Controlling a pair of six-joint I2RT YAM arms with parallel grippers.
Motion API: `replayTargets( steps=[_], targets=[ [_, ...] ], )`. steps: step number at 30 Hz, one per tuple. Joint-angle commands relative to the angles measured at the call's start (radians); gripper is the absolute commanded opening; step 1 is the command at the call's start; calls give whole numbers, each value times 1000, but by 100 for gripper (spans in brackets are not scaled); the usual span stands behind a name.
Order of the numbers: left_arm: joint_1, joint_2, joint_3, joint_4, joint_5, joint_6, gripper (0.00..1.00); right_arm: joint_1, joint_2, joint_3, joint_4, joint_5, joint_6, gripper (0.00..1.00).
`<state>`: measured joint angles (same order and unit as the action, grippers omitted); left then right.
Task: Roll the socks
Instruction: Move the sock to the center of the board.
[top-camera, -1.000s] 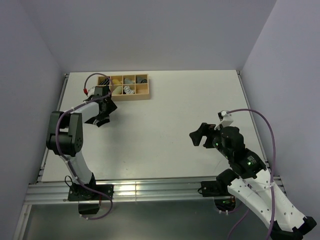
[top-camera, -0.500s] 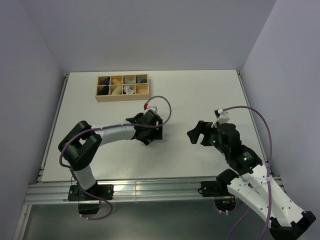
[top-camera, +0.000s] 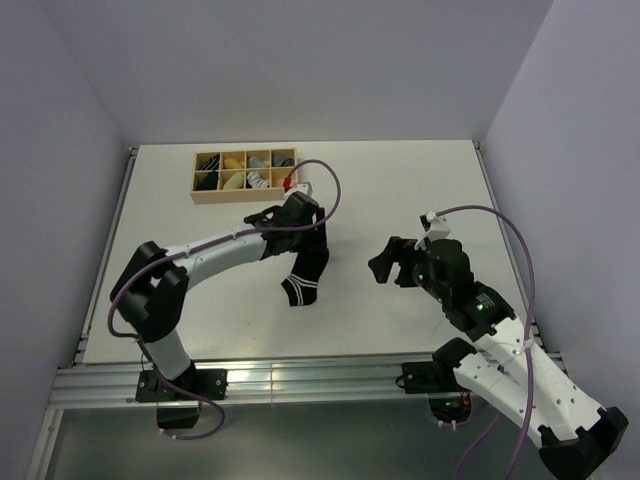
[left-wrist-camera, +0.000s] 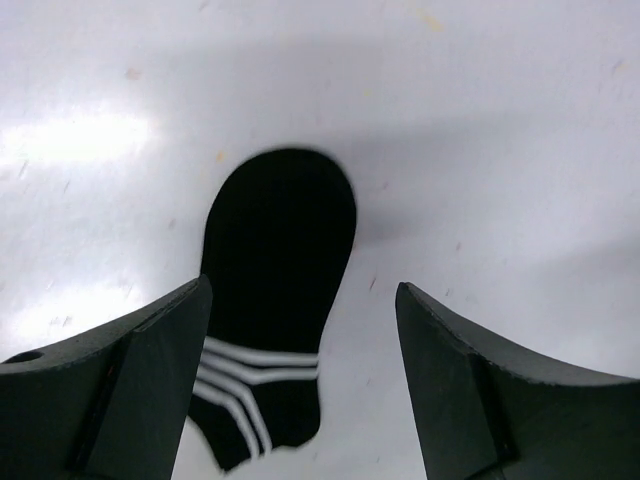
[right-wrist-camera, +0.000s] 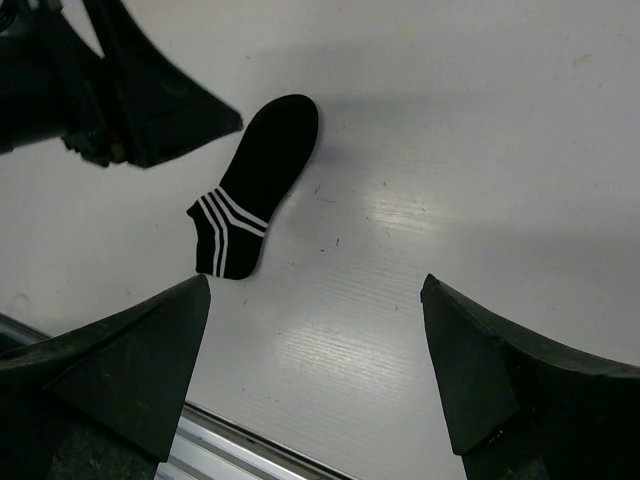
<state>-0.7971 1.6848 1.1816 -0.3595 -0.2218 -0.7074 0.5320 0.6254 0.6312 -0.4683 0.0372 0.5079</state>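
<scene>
The black sock (top-camera: 306, 268) with white bands near the cuff lies flat on the table's middle, cuff toward the near edge. My left gripper (top-camera: 303, 230) hovers just behind its toe, open and empty. In the left wrist view the sock (left-wrist-camera: 280, 250) lies on the table between and beyond the open fingers (left-wrist-camera: 150, 370). My right gripper (top-camera: 390, 262) is open and empty, to the right of the sock. The right wrist view shows the sock (right-wrist-camera: 258, 185) and the left gripper (right-wrist-camera: 160, 105) beside its toe. A white sock with dark stripes (top-camera: 258, 180) sits in a box compartment.
A wooden divided box (top-camera: 246, 193) stands at the back left with several rolled socks in its compartments. The table's metal front rail (top-camera: 300, 380) runs along the near edge. White walls close in both sides.
My left arm swung from the box to the table's middle carrying the black sock, then let it go; the sock now lies flat. My right gripper edged slightly left.
</scene>
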Motion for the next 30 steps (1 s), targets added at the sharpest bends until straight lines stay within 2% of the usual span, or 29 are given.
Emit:
replayTargets(
  steps=[1,5,12,21,26,30],
  targets=[
    [13,111,95,45,82,46,79,-6,11,16,51,-2,6,93],
    [13,197,124,80,177,40,78,-6,10,12,49,15,11,93],
    [15,317,165,105,194,60,78,-6,8,-8,46,24,26,93],
    [36,515,378,110,234,88,78,-6,26,-13,42,32,4,91],
    [36,452,418,100,236,30,79,-6,80,15,68,-32,-14,84],
    [59,290,368,82,226,-64,82,0,117,18,129,-80,-25,82]
  ],
)
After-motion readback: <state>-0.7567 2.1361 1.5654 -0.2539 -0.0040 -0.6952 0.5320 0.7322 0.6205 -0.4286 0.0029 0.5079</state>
